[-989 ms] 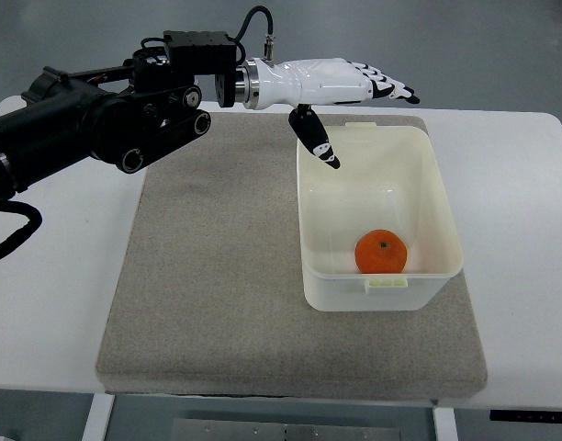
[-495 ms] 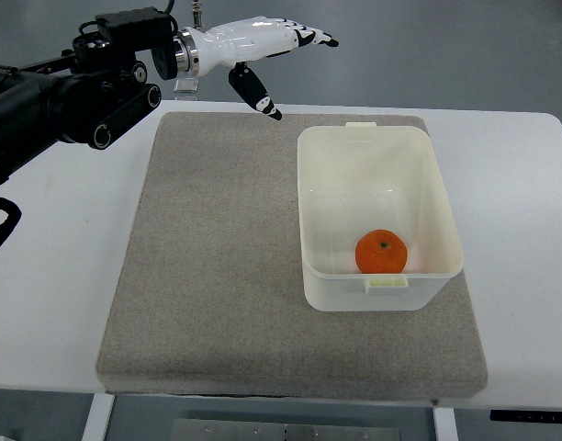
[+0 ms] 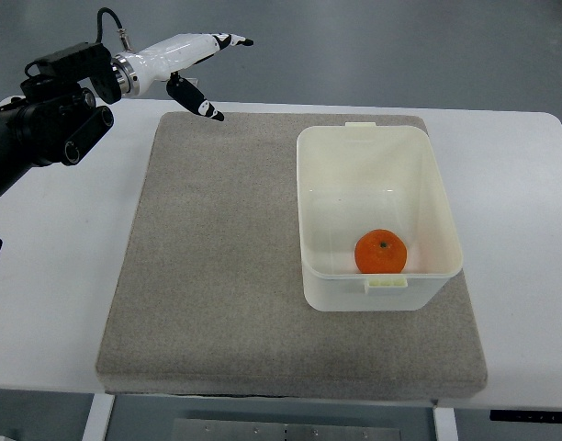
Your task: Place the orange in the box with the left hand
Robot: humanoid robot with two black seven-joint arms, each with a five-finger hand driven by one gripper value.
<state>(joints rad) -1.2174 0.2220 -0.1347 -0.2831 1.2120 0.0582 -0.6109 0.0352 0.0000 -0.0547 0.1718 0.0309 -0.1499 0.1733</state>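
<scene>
- The white table (image 3: 70,276) fills most of the view; beyond its far edge the room shows only a plain grey floor, and a strip of the table's frame shows below its near edge.
- A grey mat (image 3: 217,257) covers the middle of the table, leaving bare white margins to the left and right of it and a thin one along its far side.
- The cream box (image 3: 322,220) sits on the right half of the mat, open side up, its long axis running from the near edge towards the far edge, small tabs on its near and far rims. Left of the box the mat lies uncovered across its whole width up to the left border.
- The left arm, black, comes in at the upper left, well apart from the box, over the table's far left corner.
- The left hand (image 3: 175,55) is white with dark fingertips, stretched flat and wide, holding nothing, pointing right past the mat's far left corner; its thumb (image 3: 191,96) hangs down over that corner.
- The orange (image 3: 381,253) rests on the box floor against the near wall, roughly mid-width, its stem dimple facing up; being round, it shows no long axis.
</scene>
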